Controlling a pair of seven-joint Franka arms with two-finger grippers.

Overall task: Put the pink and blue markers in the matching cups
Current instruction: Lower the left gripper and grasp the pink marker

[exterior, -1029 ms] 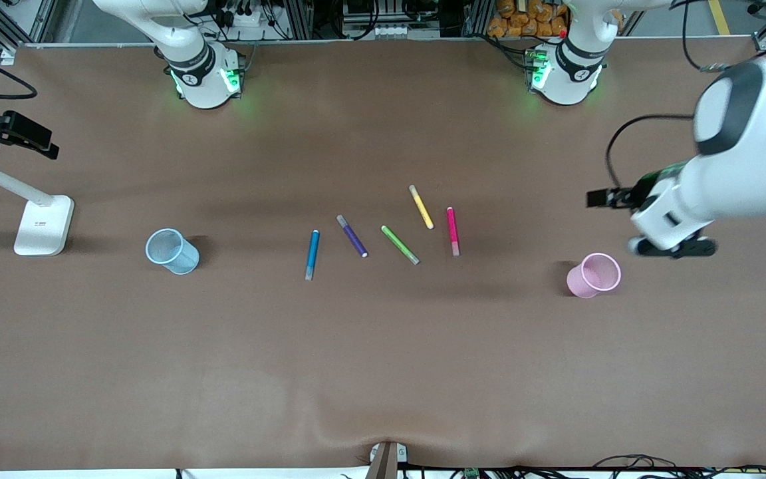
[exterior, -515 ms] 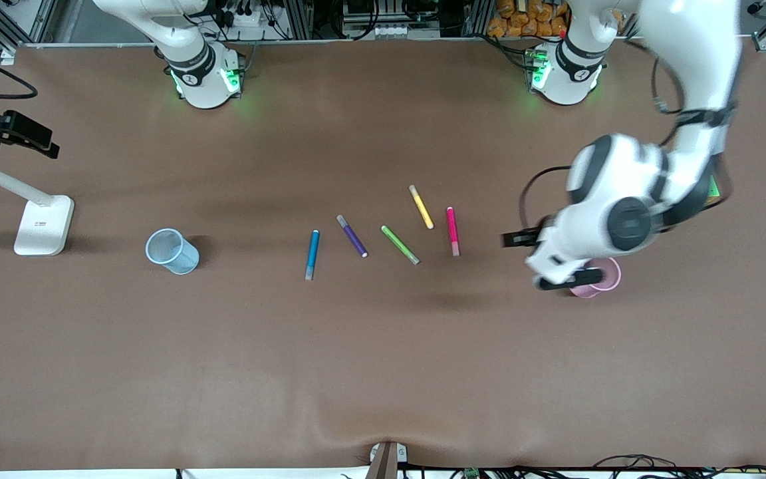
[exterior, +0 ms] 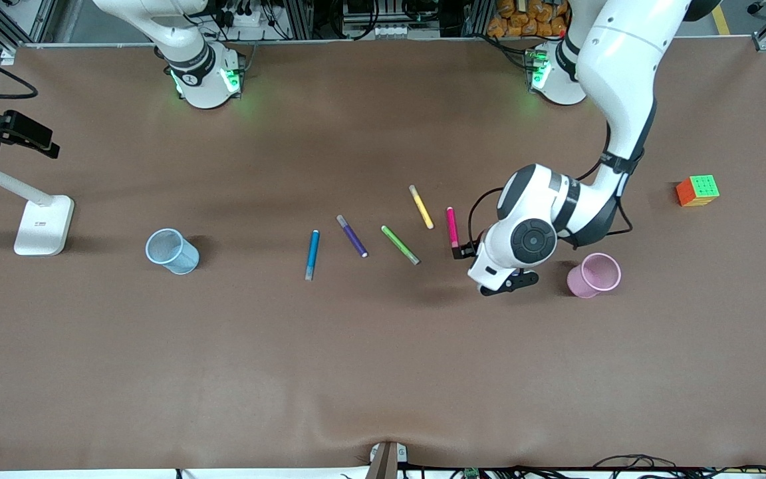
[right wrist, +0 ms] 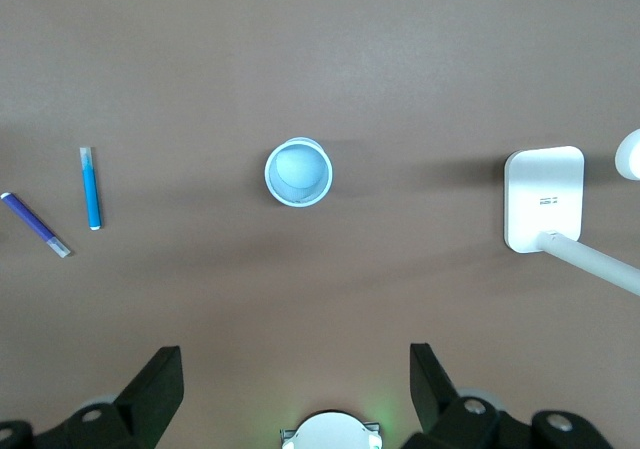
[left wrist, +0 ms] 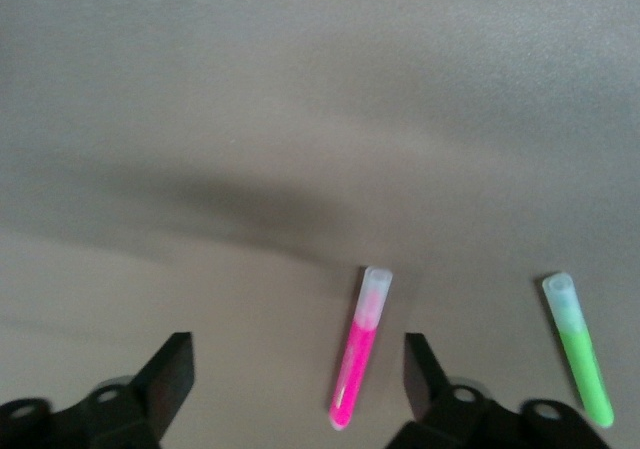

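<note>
The pink marker (exterior: pixel 452 230) lies on the brown table among the other pens. My left gripper (exterior: pixel 487 267) hangs open over the table just beside its pale end, between the marker and the pink cup (exterior: pixel 594 275). In the left wrist view the pink marker (left wrist: pixel 358 354) shows below and between the spread fingers of the left gripper (left wrist: pixel 295 369), closer to one of them and untouched. The blue marker (exterior: pixel 312 254) lies toward the right arm's end, and the blue cup (exterior: pixel 171 251) stands upright farther that way. My right gripper (right wrist: pixel 297 389) waits open and empty, high over its base, with the blue cup (right wrist: pixel 298 172) and blue marker (right wrist: pixel 91 189) below.
A purple marker (exterior: pixel 352 235), a green marker (exterior: pixel 399 244) and a yellow marker (exterior: pixel 421 207) lie between the blue and pink ones. A colour cube (exterior: pixel 697 190) sits at the left arm's end. A white lamp stand (exterior: pixel 42 225) is at the right arm's end.
My left arm has swung in from the left arm's end of the table, past the pink cup, to the pink marker. The cube has come into sight. The right arm is still.
</note>
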